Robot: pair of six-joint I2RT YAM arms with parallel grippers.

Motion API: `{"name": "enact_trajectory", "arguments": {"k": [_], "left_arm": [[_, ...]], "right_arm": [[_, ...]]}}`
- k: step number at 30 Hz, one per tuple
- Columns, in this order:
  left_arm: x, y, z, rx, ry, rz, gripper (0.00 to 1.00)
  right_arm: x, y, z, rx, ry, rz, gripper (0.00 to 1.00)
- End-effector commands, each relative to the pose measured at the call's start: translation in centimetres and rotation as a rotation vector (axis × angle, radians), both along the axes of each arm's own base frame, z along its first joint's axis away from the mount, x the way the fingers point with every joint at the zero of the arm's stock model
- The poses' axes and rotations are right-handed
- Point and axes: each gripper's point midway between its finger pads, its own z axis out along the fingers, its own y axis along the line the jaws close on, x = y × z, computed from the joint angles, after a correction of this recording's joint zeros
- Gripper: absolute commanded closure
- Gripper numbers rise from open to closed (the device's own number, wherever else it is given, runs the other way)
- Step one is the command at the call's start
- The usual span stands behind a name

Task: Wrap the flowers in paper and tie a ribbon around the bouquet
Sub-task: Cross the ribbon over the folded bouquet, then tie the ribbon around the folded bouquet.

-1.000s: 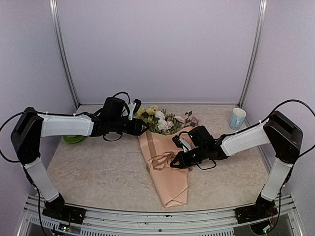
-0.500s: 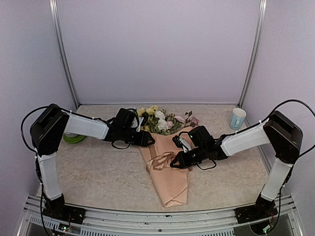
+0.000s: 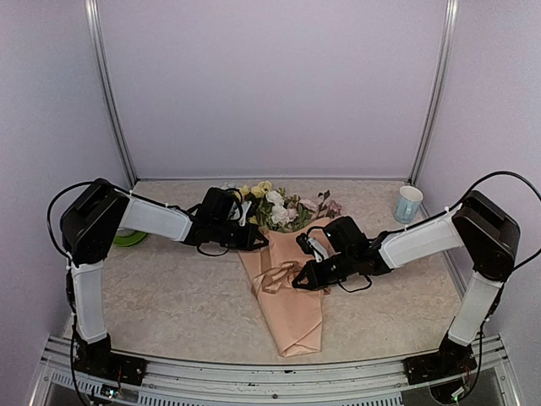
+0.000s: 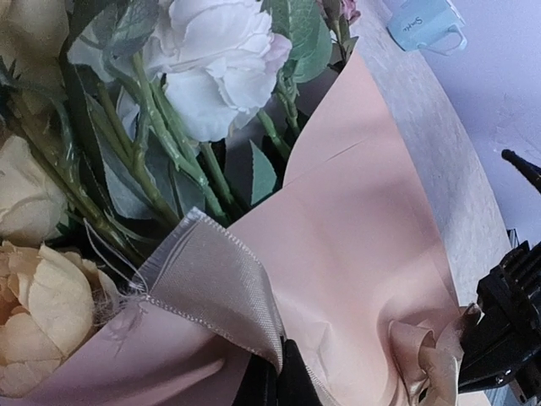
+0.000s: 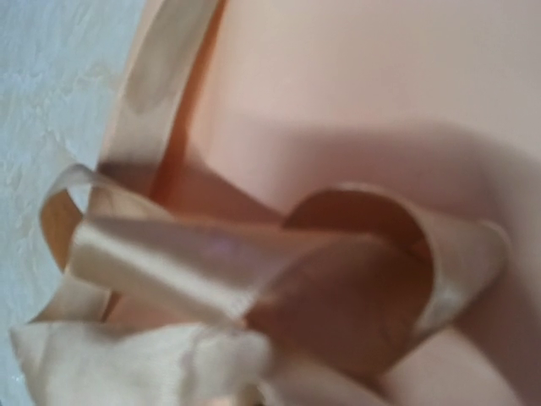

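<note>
The stone-patterned table (image 3: 152, 296) took up most of the cell, and the two arms reached in from either side to meet near its middle. Between them lay the bouquet (image 3: 287, 262), on its side, the narrow end towards the arm bases and the open mouth towards the back wall. The paper (image 3: 296, 317) was peach-pink, folded into a long cone with a creased flap at the bottom. From its mouth spilled the flowers (image 3: 275, 203): white, yellow and pink blooms on green stems and leaves, resting on the tabletop.

A pale blue cup (image 3: 408, 203) stood well apart in the far right corner, and something green and round (image 3: 128, 238) showed behind the left arm.

The ribbon (image 3: 275, 277), tan and glossy, sat looped across the waist of the cone, with one frayed end running up to the paper's upper left edge. There the left gripper (image 3: 260, 241) had its fingers pressed together, pinching that ribbon end just beside the stems. The right gripper (image 3: 301, 279) was closed too, its tips at the bunched loops on the right side of the waist, gripping the ribbon there.
</note>
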Motion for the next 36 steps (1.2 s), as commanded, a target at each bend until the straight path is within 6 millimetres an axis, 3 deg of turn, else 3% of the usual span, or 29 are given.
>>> {"name": "enact_trajectory", "arguments": {"k": [1, 9, 14, 20, 23, 26, 30, 36], "left_arm": [[0.6, 0.8, 2.1, -0.027, -0.083, 0.03, 1.0], [0.6, 4.8, 2.3, 0.086, -0.16, 0.133, 1.0], [0.5, 6.1, 3.1, 0.129, -0.203, 0.163, 1.0], [1.4, 6.8, 1.6, 0.21, -0.206, 0.175, 1.0], [2.5, 8.0, -0.5, 0.288, -0.185, 0.204, 1.0], [3.2, 9.2, -1.4, 0.335, -0.183, 0.231, 1.0], [2.5, 9.3, -0.5, 0.293, -0.203, 0.225, 1.0], [1.8, 8.8, 1.4, 0.232, -0.228, 0.213, 1.0]], "right_arm": [[-0.7, -0.2, 0.7, 0.02, 0.011, 0.026, 1.0], [-1.9, 0.8, 4.4, 0.096, 0.018, 0.143, 1.0], [-4.2, 1.1, 8.0, 0.19, 0.022, 0.283, 1.0], [-8.1, 0.6, 11.2, 0.286, 0.048, 0.495, 1.0], [-9.0, -0.4, 11.8, 0.269, 0.032, 0.518, 1.0], [-7.3, -1.9, 13.1, 0.273, -0.013, 0.42, 1.0], [-3.5, -4.4, 14.4, 0.33, -0.047, 0.226, 1.0], [-1.5, -1.8, 15.2, 0.386, -0.092, 0.187, 1.0]]}}
